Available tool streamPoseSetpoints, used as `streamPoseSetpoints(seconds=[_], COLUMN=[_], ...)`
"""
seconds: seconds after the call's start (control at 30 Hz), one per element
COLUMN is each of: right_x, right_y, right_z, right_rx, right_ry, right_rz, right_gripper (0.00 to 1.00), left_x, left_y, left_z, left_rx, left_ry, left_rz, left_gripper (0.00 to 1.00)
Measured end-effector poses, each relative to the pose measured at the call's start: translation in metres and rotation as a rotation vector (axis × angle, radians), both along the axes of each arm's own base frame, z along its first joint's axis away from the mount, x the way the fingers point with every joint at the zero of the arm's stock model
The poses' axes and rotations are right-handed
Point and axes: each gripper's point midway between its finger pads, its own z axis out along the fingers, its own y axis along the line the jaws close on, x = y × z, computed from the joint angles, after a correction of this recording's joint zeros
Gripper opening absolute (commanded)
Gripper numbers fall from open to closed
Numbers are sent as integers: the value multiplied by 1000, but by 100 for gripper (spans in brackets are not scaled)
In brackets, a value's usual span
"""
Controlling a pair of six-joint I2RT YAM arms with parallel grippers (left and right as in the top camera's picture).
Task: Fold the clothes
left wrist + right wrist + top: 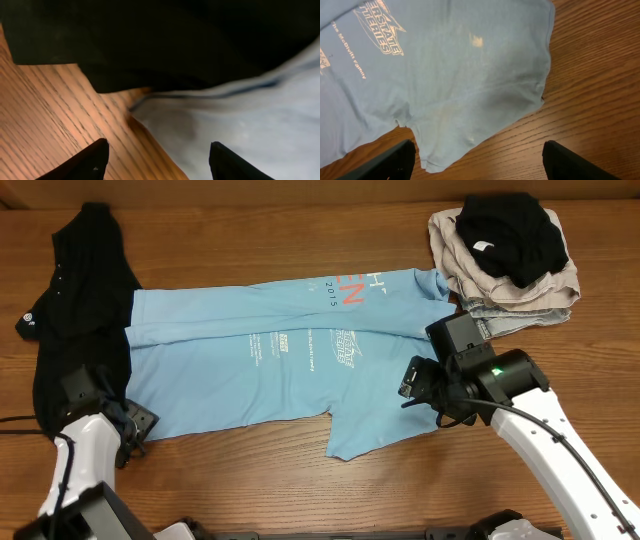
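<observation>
A light blue T-shirt point(260, 370) with white and red-orange lettering lies flat across the middle of the table. A long black shirt point(80, 270) lies along the left, overlapping its left edge. My left gripper point(138, 423) hovers at the T-shirt's bottom-left corner. In the left wrist view it point(157, 160) stands open, with the blue corner point(250, 115) and bare wood between its fingers and the black shirt point(175, 40) just beyond. My right gripper point(410, 385) is over the T-shirt's right sleeve. It point(480, 160) is open above the sleeve hem point(470, 115), gripping nothing.
A pile of beige and black garments point(510, 250) sits at the back right corner. Bare wooden table point(300, 230) shows behind the T-shirt and along the front edge. My right arm point(560, 450) slants in from the lower right.
</observation>
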Motion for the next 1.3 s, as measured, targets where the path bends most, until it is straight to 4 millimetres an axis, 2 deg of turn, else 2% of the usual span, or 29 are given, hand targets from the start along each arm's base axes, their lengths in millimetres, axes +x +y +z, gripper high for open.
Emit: streamPoseSetpoints(seconds=[0.2,0.33,0.47,0.5,0.53,0.57,0.83,1.07,1.17,1.3], right_x=[5,5,5,5,4,3,-2,-23,-29,-33], right_y=[2,2,2,2,2,1,5,8,9,12], right_z=[-3,-3,-3,-3,-4,-4,-8,-28,-34,-36], right_rx=[-1,0,-1,-1,-1,-3,19,49,57,75], right_ry=[-3,-4,-3,-2,0,4,30,117,141,157], right_rz=[7,7,8,7,8,8,14,27,29,35], right_gripper=[84,84,80,80,80,79,78,78,78,78], left_x=[8,12,18,19,20,21,25,14,17,42], left_y=[7,9,8,9,9,8,1,-39,-43,-31], left_z=[-17,-19,-19,-20,-20,-20,-19,-14,0,26], left_rx=[6,3,-11,-12,-14,-18,-71,-305,-353,-320], left_ry=[5,-2,-12,-13,-14,-15,-26,55,72,11], left_rz=[5,4,-1,-6,-11,-20,-100,-199,-242,-286], left_gripper=[61,54,30,23,9,4,4,4,4,4])
